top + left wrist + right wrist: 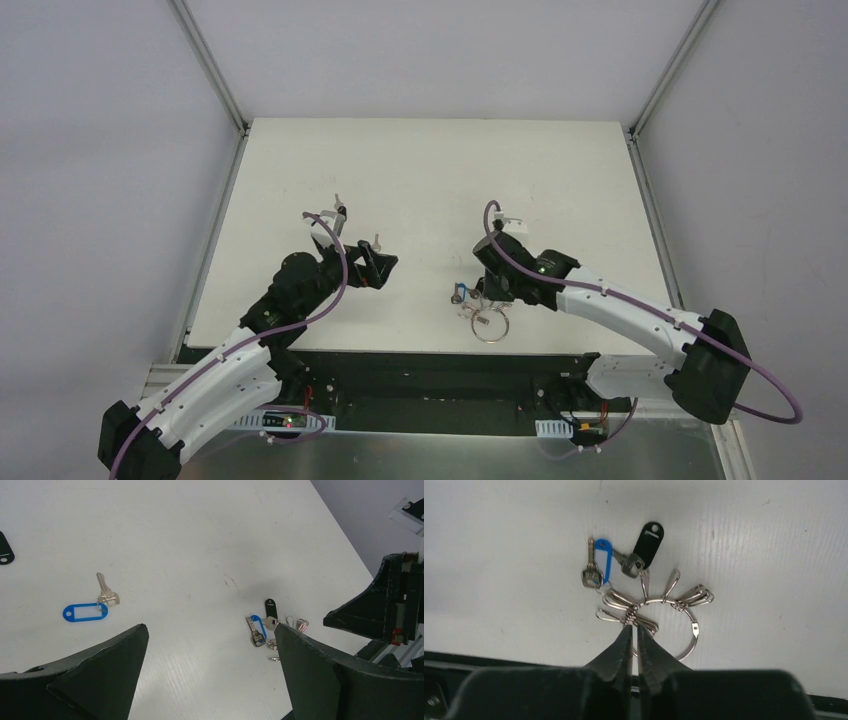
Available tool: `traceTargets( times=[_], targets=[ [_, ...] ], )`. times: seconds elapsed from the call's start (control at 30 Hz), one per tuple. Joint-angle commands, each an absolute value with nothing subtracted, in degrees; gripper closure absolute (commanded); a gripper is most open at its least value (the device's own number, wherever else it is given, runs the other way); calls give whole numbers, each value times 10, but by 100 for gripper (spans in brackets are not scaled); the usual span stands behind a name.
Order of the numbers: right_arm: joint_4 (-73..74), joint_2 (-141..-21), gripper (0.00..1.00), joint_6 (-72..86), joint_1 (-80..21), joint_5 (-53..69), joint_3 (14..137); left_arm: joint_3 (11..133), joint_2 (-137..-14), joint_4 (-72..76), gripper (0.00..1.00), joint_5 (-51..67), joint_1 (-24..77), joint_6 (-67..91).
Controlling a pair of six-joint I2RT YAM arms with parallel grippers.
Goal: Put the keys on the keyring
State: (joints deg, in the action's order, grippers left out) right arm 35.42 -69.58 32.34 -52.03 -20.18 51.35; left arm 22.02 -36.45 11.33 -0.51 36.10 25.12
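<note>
From above, the left claw point(378, 262) is spread wide over the white table point(420, 160), well apart from the keyring point(490, 324). The right claw point(487, 297) sits low, near the front edge of the table, right at the keyring. A few keys point(460, 294) lie just beside it, on its left.

From the left wrist, the 2 fingers point(100, 675) of the left claw stand far apart, with nothing between them. A lone key point(106, 592) lies flat and touches a blue tag point(85, 612). Far to the right is a small bunch of keys and wire loops, with a black tag point(270, 605) on top.

From the right wrist, the right claw point(634, 626) is pressed almost together, and its tips are empty, above the left side of the keyring point(694, 630). Thin wire loops point(694, 596) hang off the ring. 2 keys lie flat just past it: 1 silver key point(591, 575) beside a second blue tag point(603, 560), and 1 key at a black tag point(649, 540).
</note>
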Motion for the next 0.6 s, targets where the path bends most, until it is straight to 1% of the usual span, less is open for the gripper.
traceTargets(
  times=[0.0, 0.03, 0.27, 0.57],
  targets=[
    [410, -673, 98, 286, -533, -130, 498, 227, -368, 136, 1, 14, 368, 257],
    [411, -673, 100, 286, -538, -122, 494, 227, -369, 136, 1, 16, 368, 257],
    [401, -704, 100, 302, -558, -107, 465, 229, -371, 136, 1, 18, 368, 258],
    [356, -788, 100, 306, -588, -89, 469, 228, -368, 134, 1, 14, 368, 256]
  ],
)
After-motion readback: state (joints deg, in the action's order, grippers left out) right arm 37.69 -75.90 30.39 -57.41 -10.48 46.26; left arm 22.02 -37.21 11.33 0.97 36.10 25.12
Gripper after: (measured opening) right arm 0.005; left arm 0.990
